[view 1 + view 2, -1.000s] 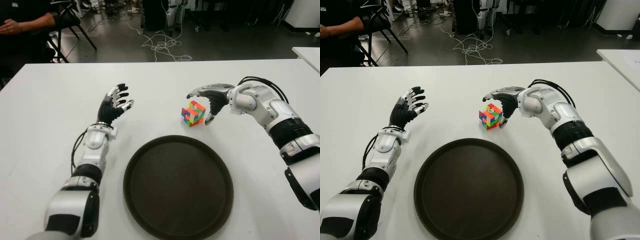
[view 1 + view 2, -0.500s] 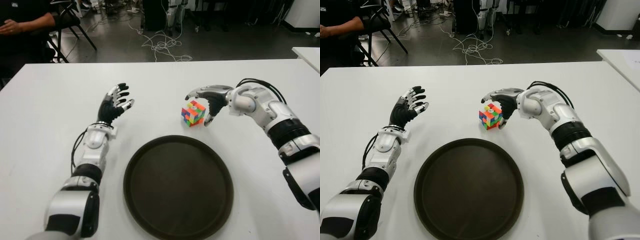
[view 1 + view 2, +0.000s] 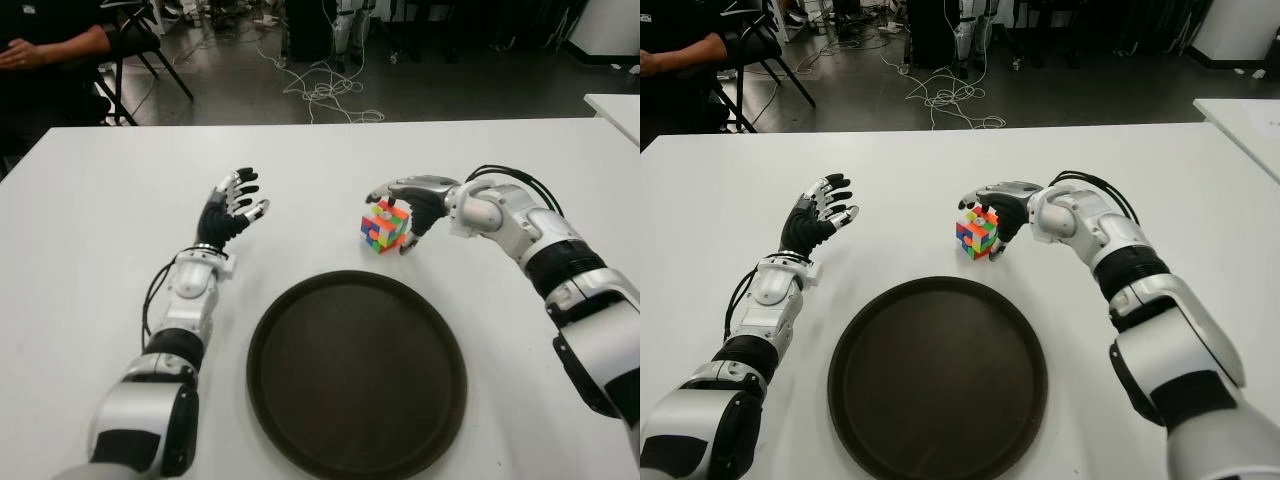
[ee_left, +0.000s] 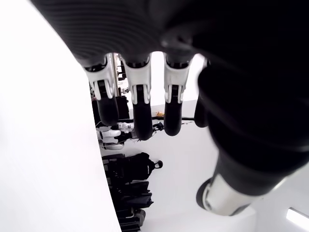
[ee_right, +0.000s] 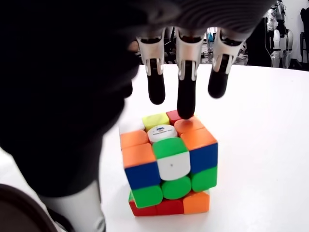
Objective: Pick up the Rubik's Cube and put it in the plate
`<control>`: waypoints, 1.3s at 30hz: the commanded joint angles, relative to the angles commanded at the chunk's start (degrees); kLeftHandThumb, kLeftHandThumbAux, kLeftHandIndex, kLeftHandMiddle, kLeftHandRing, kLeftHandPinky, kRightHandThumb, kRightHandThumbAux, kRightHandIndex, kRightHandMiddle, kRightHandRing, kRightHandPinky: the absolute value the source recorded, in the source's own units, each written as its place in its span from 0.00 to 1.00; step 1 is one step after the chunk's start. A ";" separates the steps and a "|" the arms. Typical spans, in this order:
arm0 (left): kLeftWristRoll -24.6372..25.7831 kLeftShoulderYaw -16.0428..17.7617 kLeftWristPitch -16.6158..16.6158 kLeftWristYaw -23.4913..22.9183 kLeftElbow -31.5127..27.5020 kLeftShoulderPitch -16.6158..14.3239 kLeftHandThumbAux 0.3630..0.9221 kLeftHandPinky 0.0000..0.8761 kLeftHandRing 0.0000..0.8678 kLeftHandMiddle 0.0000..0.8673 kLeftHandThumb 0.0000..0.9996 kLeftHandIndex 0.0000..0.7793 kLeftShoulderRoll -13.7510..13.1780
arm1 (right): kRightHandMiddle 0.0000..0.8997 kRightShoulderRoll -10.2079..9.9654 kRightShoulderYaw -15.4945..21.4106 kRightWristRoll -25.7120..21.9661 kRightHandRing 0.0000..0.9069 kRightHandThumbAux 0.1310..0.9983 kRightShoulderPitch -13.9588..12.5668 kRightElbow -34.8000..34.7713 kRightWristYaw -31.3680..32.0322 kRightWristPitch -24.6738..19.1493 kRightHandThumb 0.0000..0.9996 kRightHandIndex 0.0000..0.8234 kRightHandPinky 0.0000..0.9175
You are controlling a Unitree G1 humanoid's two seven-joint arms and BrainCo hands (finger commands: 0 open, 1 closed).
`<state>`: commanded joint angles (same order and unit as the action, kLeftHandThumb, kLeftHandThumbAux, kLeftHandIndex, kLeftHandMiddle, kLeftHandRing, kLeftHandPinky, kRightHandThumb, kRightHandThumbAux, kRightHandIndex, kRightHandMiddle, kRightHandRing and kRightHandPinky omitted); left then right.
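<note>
The white table (image 3: 90, 240) spreads bare but for a plate and a cube. The dark round plate (image 3: 356, 372) holds nothing and lies just nearer the robot than the right hand (image 3: 412, 200). That hand arches over the Rubik's Cube (image 3: 385, 226), fingers spread, not yet clamped. The cube sits on the table beneath the fingertips, one corner turned toward the plate. The left hand (image 3: 232, 207) shows beside the plate's left, fingers spread, holding nothing.
</note>
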<state>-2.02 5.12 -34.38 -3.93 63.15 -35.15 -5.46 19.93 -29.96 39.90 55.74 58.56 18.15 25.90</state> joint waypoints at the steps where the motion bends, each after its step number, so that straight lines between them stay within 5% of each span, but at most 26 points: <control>1: -0.06 -0.06 -0.05 0.07 0.02 -0.01 0.83 0.22 0.21 0.22 0.02 0.25 -0.02 | 0.24 -0.16 -0.12 0.10 0.28 0.83 0.22 0.45 -0.27 -0.15 0.00 0.21 0.25; 16: 1.54 0.55 0.01 -1.77 0.22 -0.09 0.84 0.19 0.19 0.21 0.04 0.24 0.41 | 0.34 -1.00 -0.63 -0.26 0.42 0.87 1.27 3.74 -4.21 1.24 0.00 0.38 0.39; 21: 1.30 0.48 -0.04 -1.54 0.29 -0.11 0.84 0.20 0.19 0.21 0.04 0.24 0.38 | 0.51 -1.22 -0.35 -0.71 0.60 0.90 1.29 4.35 -4.54 1.67 0.00 0.47 0.57; 30: 1.46 0.61 -0.34 -1.64 0.41 -0.10 0.82 0.20 0.20 0.23 0.04 0.25 0.52 | 0.67 -1.90 -0.17 -0.90 0.69 0.90 1.54 5.62 -4.87 1.19 0.00 0.57 0.64; 39: 1.40 0.56 -0.41 -1.77 0.47 -0.16 0.84 0.19 0.20 0.22 0.04 0.25 0.50 | 0.67 -1.94 0.08 -1.05 0.69 0.89 1.48 5.97 -5.68 1.21 0.00 0.54 0.64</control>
<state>-0.62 5.68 -34.80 -5.69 63.62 -35.31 -4.96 17.99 -29.88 38.84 57.22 64.53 12.47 27.11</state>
